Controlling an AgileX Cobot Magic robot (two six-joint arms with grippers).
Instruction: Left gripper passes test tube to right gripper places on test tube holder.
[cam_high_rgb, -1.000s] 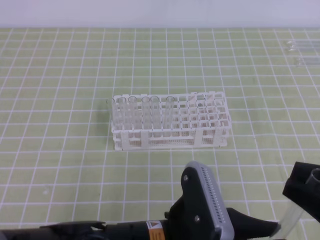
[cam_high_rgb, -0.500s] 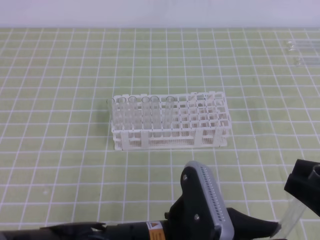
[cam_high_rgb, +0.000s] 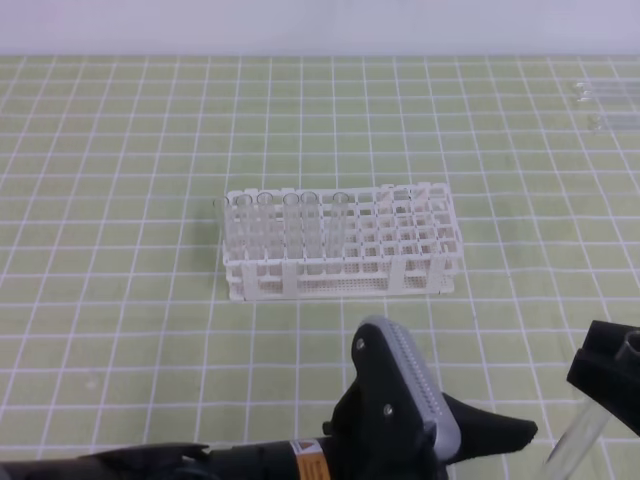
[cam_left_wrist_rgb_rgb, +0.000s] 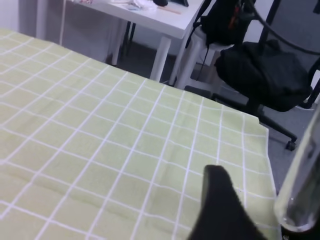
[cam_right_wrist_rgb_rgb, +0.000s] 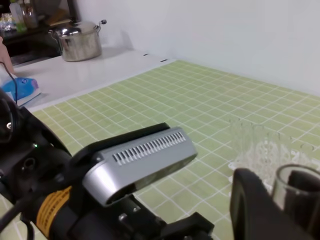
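The test tube hangs slanting down to the left at the bottom right, its open mouth up between the fingers of my right gripper, which is shut on it. The right wrist view shows the tube mouth beside one black finger. My left gripper lies low at bottom centre, open, its tip a short gap left of the tube. One left finger and the tube's rounded bottom show apart in the left wrist view. The white test tube holder stands mid-table with several clear tubes in its left rows.
Spare clear tubes lie at the far right back on the green checked mat. The left wrist's grey ribbed cap fills the right wrist view's foreground. The mat's edge drops off towards a black office chair.
My left gripper has drawn back to the left, and its fingertip has come off the tube's lower end. The tube stays in the right gripper, which barely moved.
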